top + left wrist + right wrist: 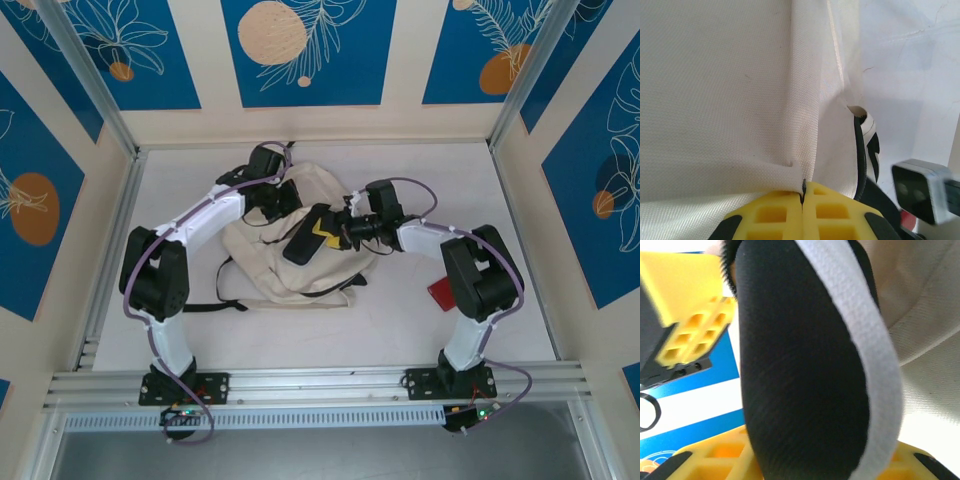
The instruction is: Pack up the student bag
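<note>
Top external: student bag lies on surface.
Left hand: clenched on bag fabric.
Right hand: grasping black pouch, seemingly, over the bag.

Red item on table beyond student bag

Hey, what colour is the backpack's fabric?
Cream, off-white. The student bag shows it best in the left wrist view.
</note>
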